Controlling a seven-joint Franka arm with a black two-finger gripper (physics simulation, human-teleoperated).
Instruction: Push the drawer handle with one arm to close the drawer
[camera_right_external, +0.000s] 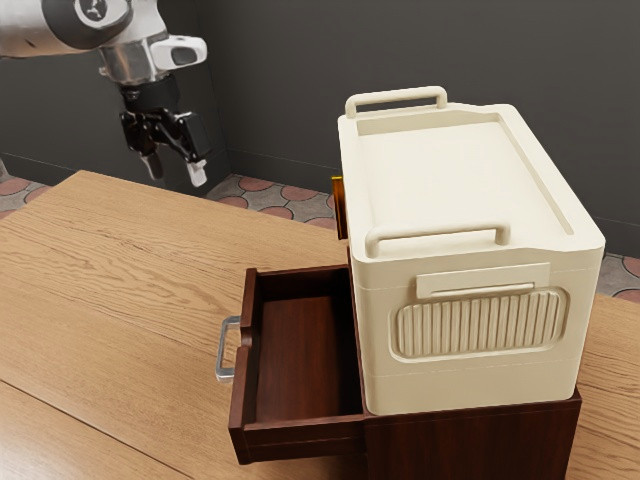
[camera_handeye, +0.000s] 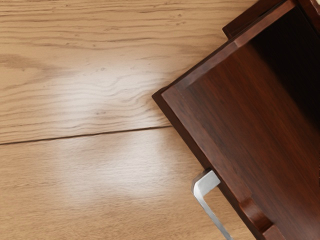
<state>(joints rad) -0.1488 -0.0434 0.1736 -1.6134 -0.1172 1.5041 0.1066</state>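
Right now, your gripper is above the table, well apart from the drawer handle, its jaws standing wide with nothing between them. You have the drawer pulled out and empty, the handle on its front. Behind that front, the dark wooden cabinet carries a cream container. Your wrist view looks down on the drawer's corner and part of the handle.
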